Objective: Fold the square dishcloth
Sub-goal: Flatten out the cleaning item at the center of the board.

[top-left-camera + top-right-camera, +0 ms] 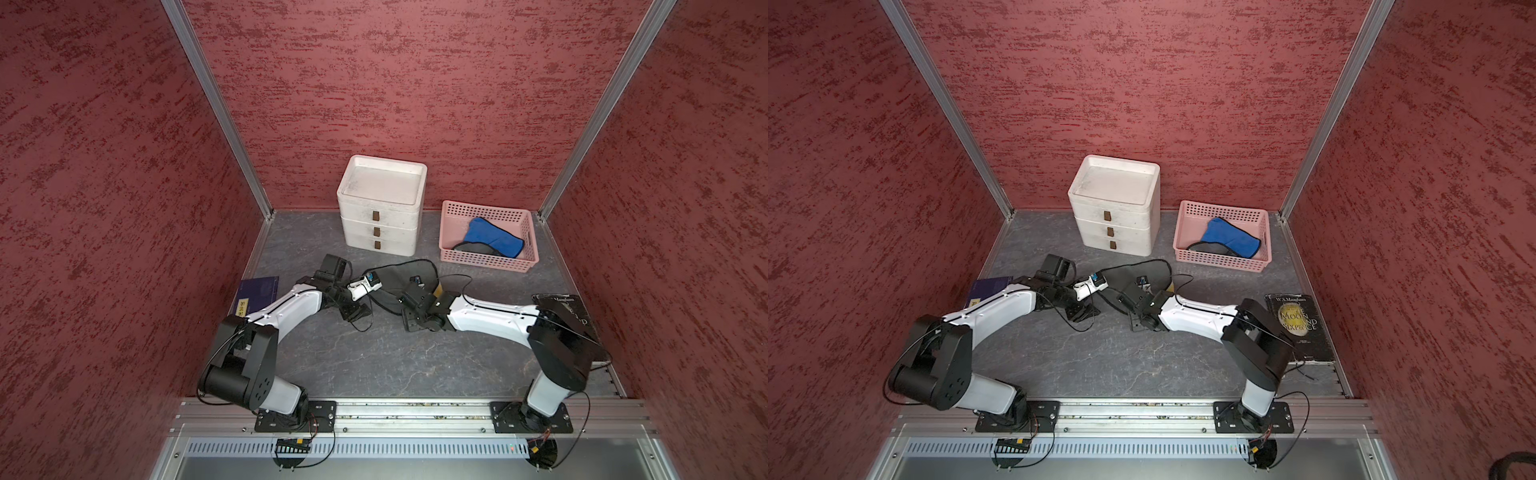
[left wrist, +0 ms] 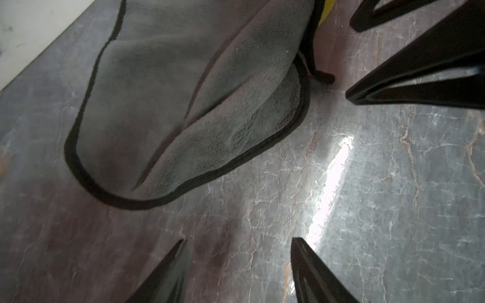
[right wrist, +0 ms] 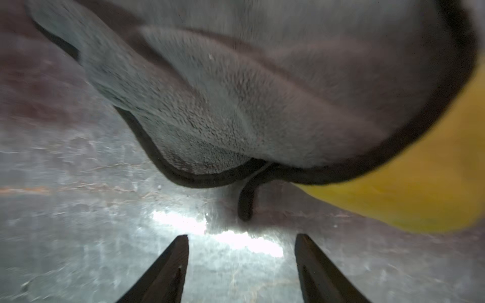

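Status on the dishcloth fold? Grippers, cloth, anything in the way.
Left gripper open, empty; right gripper open, empty. Gray dishcloth lying on table, doubled over, creased. Yellow item sticking out from under its edge.

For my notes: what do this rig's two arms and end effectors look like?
Both arms, left arm and right arm, have white shell links between bulky black joints, thin black cables looping alongside, and black base plates. The left end effector and right end effector each carry two tapered dark fingers.
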Robot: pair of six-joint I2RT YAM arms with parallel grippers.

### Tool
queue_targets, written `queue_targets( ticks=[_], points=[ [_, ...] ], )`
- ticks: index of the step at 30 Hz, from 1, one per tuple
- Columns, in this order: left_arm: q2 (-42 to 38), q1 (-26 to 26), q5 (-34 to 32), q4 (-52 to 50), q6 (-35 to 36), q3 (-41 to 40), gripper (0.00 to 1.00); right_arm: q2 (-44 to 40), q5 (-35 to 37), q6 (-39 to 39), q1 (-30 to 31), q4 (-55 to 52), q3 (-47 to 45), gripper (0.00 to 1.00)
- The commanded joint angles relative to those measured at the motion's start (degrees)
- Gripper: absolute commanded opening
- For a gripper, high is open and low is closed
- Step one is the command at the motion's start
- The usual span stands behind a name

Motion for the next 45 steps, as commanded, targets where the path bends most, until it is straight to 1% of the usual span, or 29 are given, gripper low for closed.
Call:
queue_targets(
  ticks=[1,3,4,6,8,10,13,16,17,20,24,28,31,34,36,39,41,45],
  points=[
    [-3.01,1.95,4.28,-0.98,2.02,-1.94,0.64,3.18,2.91,0.21,0.4,3.16,4.06,0.69],
    [-3.87,3.09,4.66,-1.41,2.59,-2.31,0.64,6.0,5.26,-0.21,0.34,2.85,6.06,0.67],
    [-4.11,3.37,4.76,-1.55,2.7,-2.35,0.64,7.71,6.37,-0.22,0.32,2.1,7.21,0.65],
    [-4.8,3.68,4.83,-1.67,2.74,-2.47,0.64,10.94,8.87,-0.18,0.23,0.53,9.3,0.55],
    [-5.37,3.57,5.24,-1.9,2.78,-2.6,0.64,11.98,10.02,0.04,0.18,0.27,9.49,0.44],
    [-5.87,3.45,5.61,-1.96,2.76,-2.75,0.64,11.51,10.88,0.55,0.12,-0.04,9.04,0.32],
    [-6.24,2.77,5.21,-1.77,2.57,-2.82,0.65,9.73,12.2,1.16,-0.3,-0.82,7.77,0.22],
    [-6.92,1.6,4.91,-1.62,2.11,-3.04,0.65,7.49,10.97,1.48,-1.05,0.45,5.16,0.04],
    [-7.07,0.91,4.74,-1.41,1.86,-3.18,0.65,6.7,10.37,1.37,-1.13,1.28,4.32,0.0],
    [-7.05,-2.49,3.14,-1.18,1.16,-3.29,0.65,3.38,4.9,-0.22,-0.96,4.8,1.76,0.0],
    [-6.45,-8.09,1.66,-1.53,0.89,-3.24,0.65,-2.51,-1.66,-0.93,-0.07,6.49,-0.82,0.0],
    [-6.09,-11.35,3.5,-2.31,1.54,-3.17,0.65,-9.23,-8.06,-0.43,0.8,9.33,-4.57,0.0],
    [-6.24,-12.52,6.22,-1.34,3.0,-3.8,0.66,-12.48,-11.67,-0.3,1.14,10.71,-6.46,0.0],
    [-6.88,-13.41,9.05,1.59,5.1,-4.7,0.68,-13.02,-14.37,-0.27,1.26,11.7,-7.67,0.0],
    [-7.03,-13.99,11.01,2.02,7.89,-4.96,0.69,-12.11,-16.5,-0.2,1.36,13.35,-8.61,0.0],
    [-5.8,-15.35,11.36,2.73,11.77,-4.92,0.69,-8.93,-19.58,0.08,1.75,16.14,-9.23,0.0],
    [-4.61,-15.96,11.03,2.72,13.11,-4.4,0.69,-6.9,-21.27,0.56,1.92,17.69,-9.29,0.0],
    [-3.16,-15.97,10.92,3.0,15.8,-4.1,0.69,-6.1,-23.36,1.31,1.89,20.55,-10.17,0.0]
  ],
)
